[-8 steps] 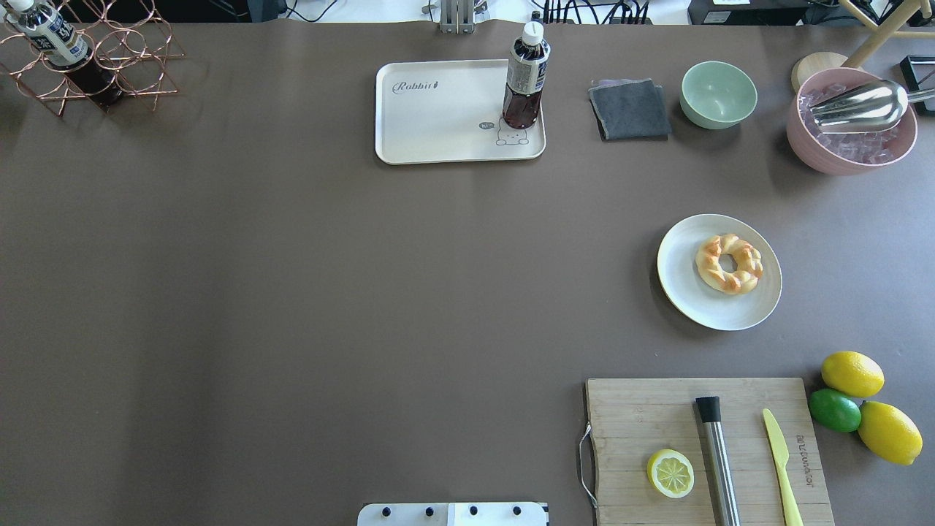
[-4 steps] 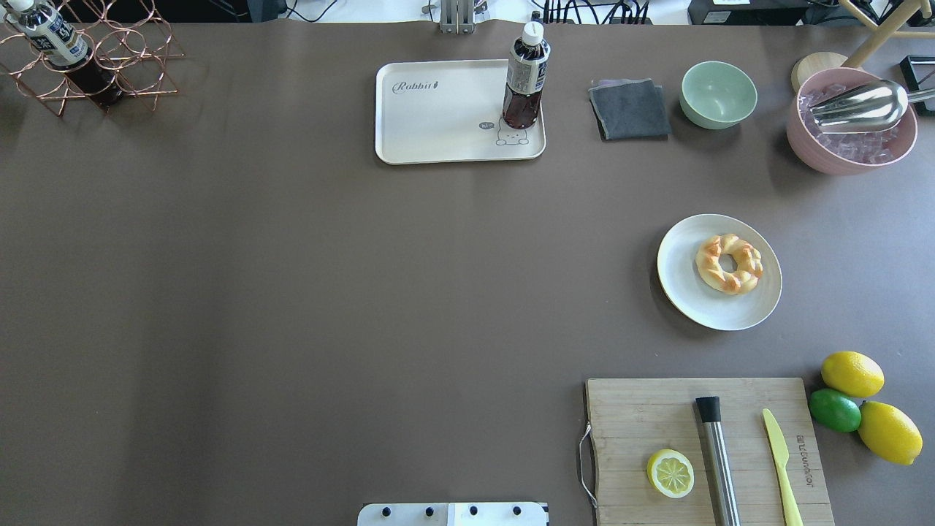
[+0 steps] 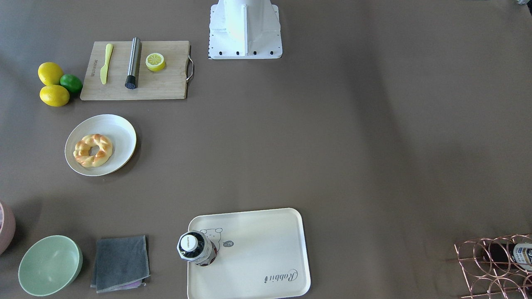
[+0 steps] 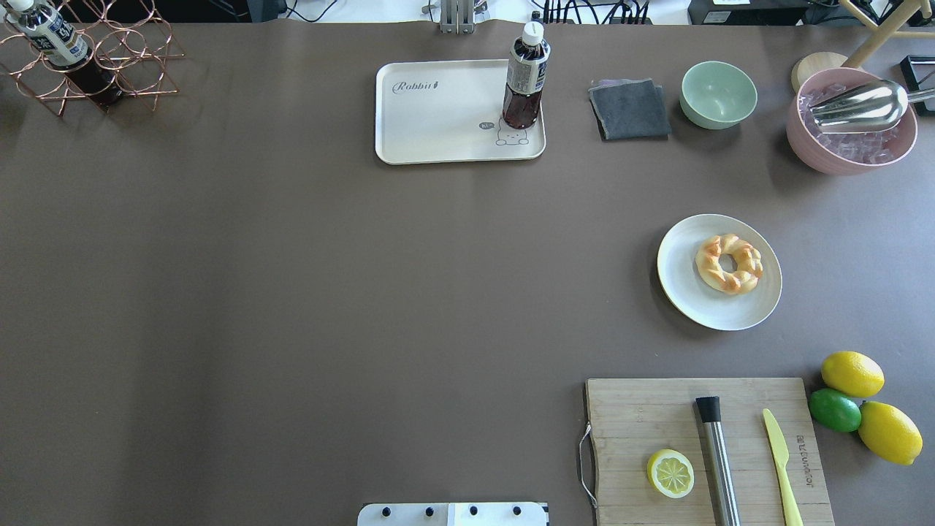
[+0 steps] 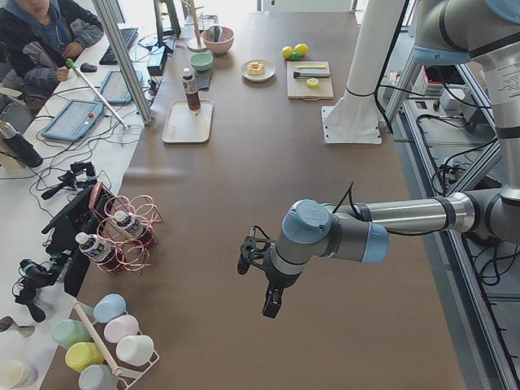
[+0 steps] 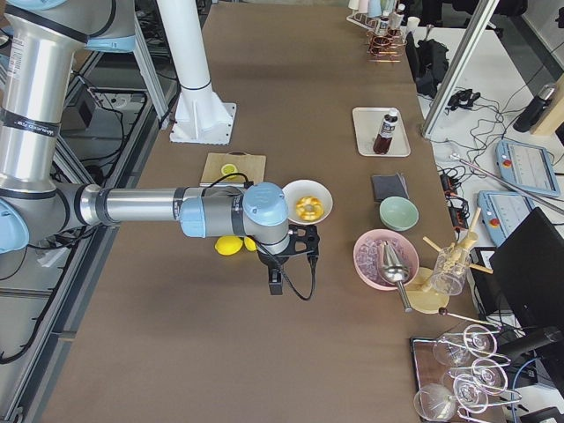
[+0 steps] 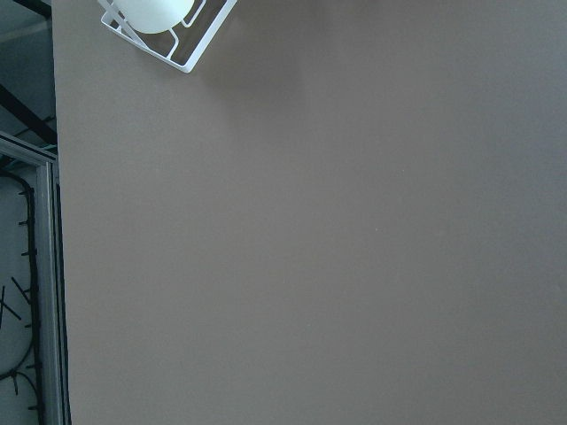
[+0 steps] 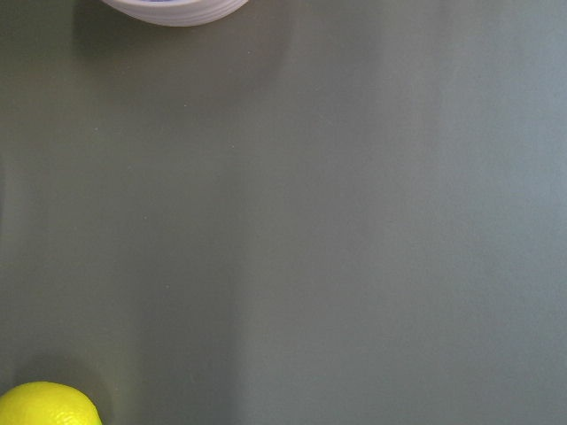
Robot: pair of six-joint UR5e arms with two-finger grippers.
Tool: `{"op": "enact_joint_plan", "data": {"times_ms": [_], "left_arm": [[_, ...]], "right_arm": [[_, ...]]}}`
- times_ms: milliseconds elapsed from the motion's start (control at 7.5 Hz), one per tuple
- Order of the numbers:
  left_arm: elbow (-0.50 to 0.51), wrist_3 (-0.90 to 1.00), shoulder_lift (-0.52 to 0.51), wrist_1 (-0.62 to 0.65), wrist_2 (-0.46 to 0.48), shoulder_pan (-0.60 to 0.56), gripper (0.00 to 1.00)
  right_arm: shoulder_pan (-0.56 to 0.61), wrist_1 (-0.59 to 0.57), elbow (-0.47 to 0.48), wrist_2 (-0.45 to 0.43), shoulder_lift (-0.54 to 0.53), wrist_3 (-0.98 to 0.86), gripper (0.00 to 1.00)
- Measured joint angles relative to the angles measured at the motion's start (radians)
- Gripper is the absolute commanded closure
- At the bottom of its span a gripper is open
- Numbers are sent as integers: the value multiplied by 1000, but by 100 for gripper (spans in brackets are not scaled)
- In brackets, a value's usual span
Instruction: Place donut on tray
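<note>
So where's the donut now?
The donut sits on the round white plate, on the overhead view's right side, between the cutting board and the green bowl.

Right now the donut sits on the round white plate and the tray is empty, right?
Not quite: the donut is on the round white plate, but the tray is not empty. A bottle stands at its bear-drawing corner, as the overhead exterior view shows.

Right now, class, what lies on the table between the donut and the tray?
Apart from the plate under the donut, only bare tabletop. The overhead view shows nothing else from there to the tray; the grey cloth lies off that line.
</note>
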Motion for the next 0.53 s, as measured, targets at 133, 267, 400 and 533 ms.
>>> {"op": "enact_joint_plan", "data": {"times_ms": [133, 267, 400, 533], "left_arm": [[1, 1, 1, 0, -2, 0, 3], [1, 2, 1, -1, -3, 0, 3], [1, 3, 1, -2, -4, 0, 3], [1, 4, 1, -6, -5, 0, 3]], "right_arm": [[-28, 0, 0, -1, 5, 1, 0], [-60, 2, -1, -4, 9, 8, 0], [-105, 26, -4, -7, 12, 50, 0], [-158, 108, -20, -14, 12, 128, 2]]}}
